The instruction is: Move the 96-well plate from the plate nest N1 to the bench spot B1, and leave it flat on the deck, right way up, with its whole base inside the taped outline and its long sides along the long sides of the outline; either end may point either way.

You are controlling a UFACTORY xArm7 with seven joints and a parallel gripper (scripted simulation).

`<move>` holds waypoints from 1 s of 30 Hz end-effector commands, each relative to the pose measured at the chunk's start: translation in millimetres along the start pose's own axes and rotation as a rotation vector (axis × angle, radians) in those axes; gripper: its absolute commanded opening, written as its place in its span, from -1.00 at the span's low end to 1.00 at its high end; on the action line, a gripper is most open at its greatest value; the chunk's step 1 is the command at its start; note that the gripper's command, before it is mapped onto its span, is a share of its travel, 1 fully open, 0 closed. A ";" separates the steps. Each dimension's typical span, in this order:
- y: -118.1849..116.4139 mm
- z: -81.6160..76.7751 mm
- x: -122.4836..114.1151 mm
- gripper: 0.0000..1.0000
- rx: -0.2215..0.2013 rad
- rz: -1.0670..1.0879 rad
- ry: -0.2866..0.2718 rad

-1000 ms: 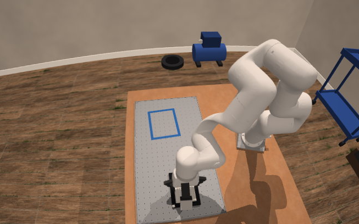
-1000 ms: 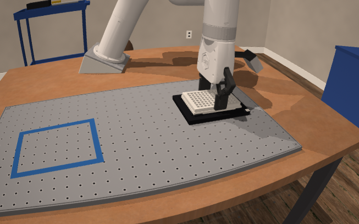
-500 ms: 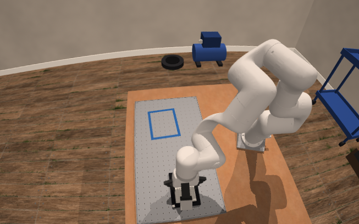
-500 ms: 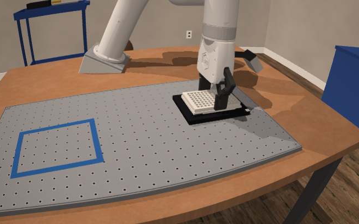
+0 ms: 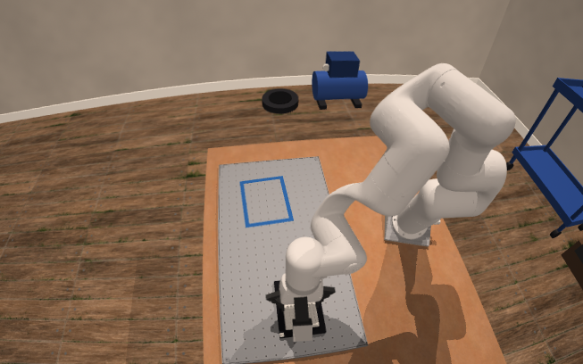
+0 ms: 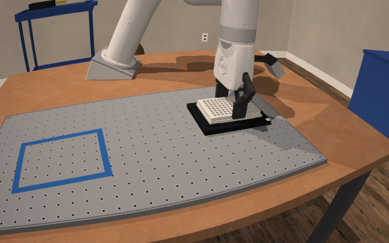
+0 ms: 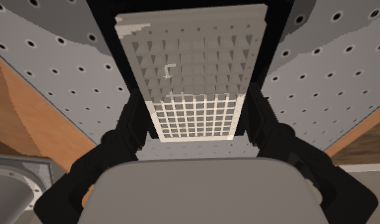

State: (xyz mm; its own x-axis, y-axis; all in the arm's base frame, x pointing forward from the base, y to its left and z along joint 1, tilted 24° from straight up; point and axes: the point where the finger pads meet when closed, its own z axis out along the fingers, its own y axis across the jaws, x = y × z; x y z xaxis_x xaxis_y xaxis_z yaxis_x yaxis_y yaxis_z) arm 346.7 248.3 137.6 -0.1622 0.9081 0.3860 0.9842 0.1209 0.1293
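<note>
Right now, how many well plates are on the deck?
1. The 96-well plate sits in the black plate nest, clamped by the gripper. The taped outline holds none.

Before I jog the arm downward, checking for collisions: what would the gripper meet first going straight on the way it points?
The 96-well plate, already clamped in the gripper, with the black plate nest directly beneath it.

One well plate (image 6: 220, 109), one nest (image 6: 208, 126), one taped outline (image 6: 105, 153) (blue).
</note>
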 end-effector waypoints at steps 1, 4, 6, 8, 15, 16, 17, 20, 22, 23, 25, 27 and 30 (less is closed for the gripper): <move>1.4 -3.8 0.4 -1.00 -0.003 0.001 0.001; 1.4 -5.8 0.4 -1.00 -0.003 0.001 0.001; 1.4 -7.1 0.4 -1.00 -0.003 0.001 0.001; 1.4 -8.5 0.4 -1.00 -0.003 0.001 0.001; 1.4 -11.8 0.4 -1.00 -0.003 0.001 0.001; 1.4 -12.5 0.4 -1.00 -0.003 0.001 0.001; 1.4 -13.2 0.4 -1.00 -0.003 0.001 0.001; 1.4 -15.2 0.4 -1.00 -0.003 0.001 0.001; 1.4 -16.5 0.4 -1.00 -0.003 0.001 0.001; 1.4 -17.2 0.4 -1.00 -0.003 0.001 0.001; 1.4 -18.5 0.4 -1.00 -0.003 0.000 0.001; 1.4 -19.2 0.4 -1.00 -0.003 0.000 0.001; 1.4 -19.8 0.4 -1.00 -0.003 0.000 0.001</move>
State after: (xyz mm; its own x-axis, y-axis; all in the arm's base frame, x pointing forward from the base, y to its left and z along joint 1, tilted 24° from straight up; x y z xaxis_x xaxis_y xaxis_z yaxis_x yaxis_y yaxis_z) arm 345.7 241.2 153.7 -0.1620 0.9080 0.3864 0.9842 0.1205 0.1295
